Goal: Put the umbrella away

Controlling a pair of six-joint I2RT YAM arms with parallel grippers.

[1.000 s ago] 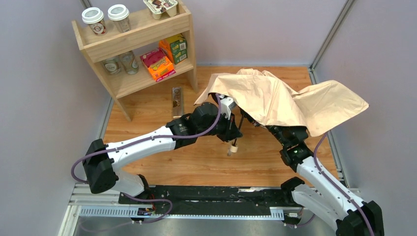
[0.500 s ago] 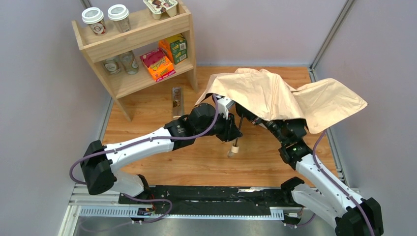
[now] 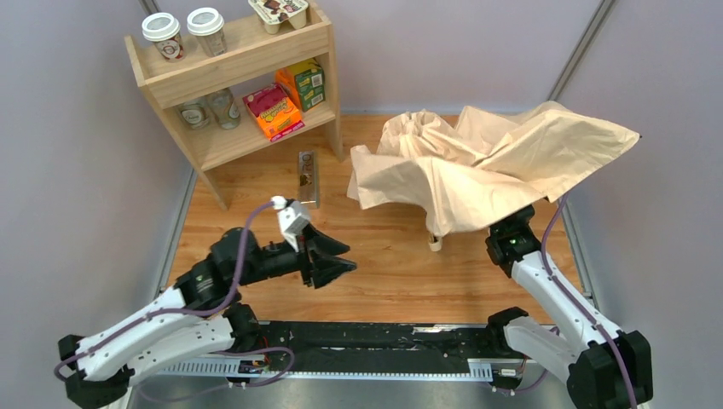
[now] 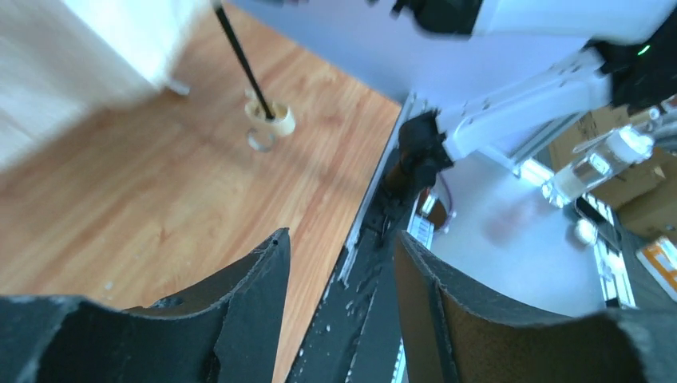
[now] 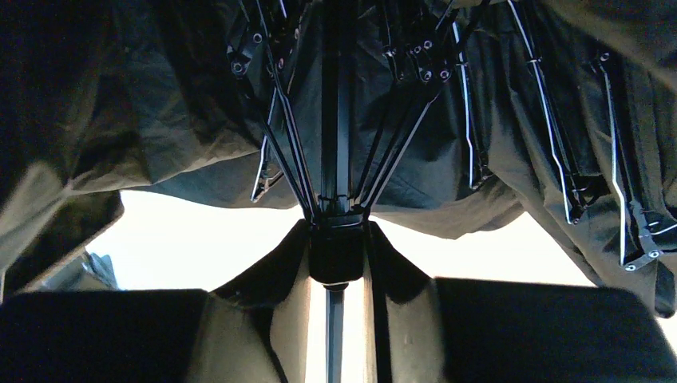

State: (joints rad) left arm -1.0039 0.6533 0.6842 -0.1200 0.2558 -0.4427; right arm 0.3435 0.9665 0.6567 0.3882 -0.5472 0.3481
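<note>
so the crumpled pale beige fabric umbrella [image 3: 490, 166] hangs over the wooden table's [image 3: 384, 277] back right, canopy edge near the light wooden shelf unit [image 3: 243, 94] and hiding the right gripper [image 5: 337, 249], which is clamped on its black shaft, while the left gripper [image 3: 348, 260] hovers wide open, empty, well apart.

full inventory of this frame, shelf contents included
umbrella: 1, beige canopy, black shaft, crumpled, table's far right
shelf unit: 1, light wood, far left
lidded cups: 2, white, shelf top
glass jars: 2, clear, lower shelf
boxes: 2, pink-orange and green-yellow, lower shelf
flat packet: 1, silver-grey, table beside shelf
table: 1, wood
left end effector: open, empty, near left
right end effector: shut on umbrella shaft, under canopy
</note>
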